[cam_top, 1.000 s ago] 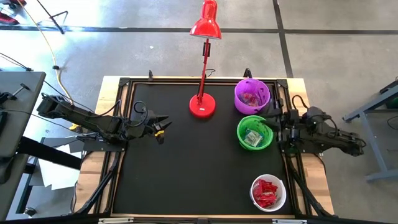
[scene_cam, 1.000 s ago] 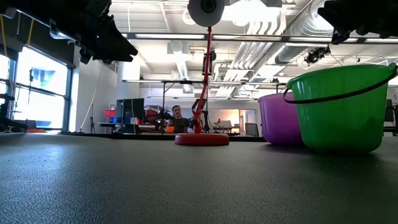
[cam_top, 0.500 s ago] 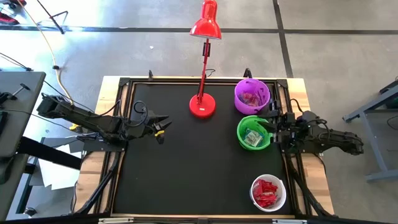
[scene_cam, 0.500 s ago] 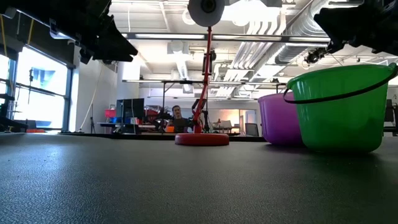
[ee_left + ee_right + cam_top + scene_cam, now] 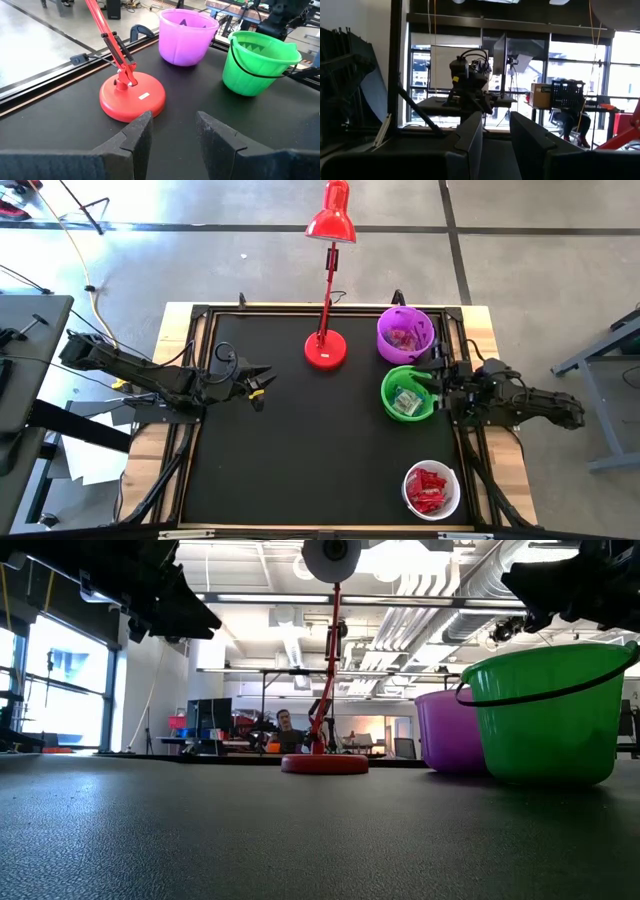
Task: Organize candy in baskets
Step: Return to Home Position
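On matte mat (image 5: 300, 440): round plastic baskets (image 5: 384, 393) (wrapped candy (image 5: 430, 488) inside)

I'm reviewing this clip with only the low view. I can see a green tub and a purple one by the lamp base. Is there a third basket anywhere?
Observer: Yes. The high view shows a white basket near the right edge of the mat, apart from the other two and full of red candy.
Operator: And the dark shape at my top right, above the green tub, which arm is that?
Observer: The right one. From above, the right gripper sits at the right rim of the green basket, and its wrist view shows nothing between its open fingers. The left gripper waits at the mat's left side.
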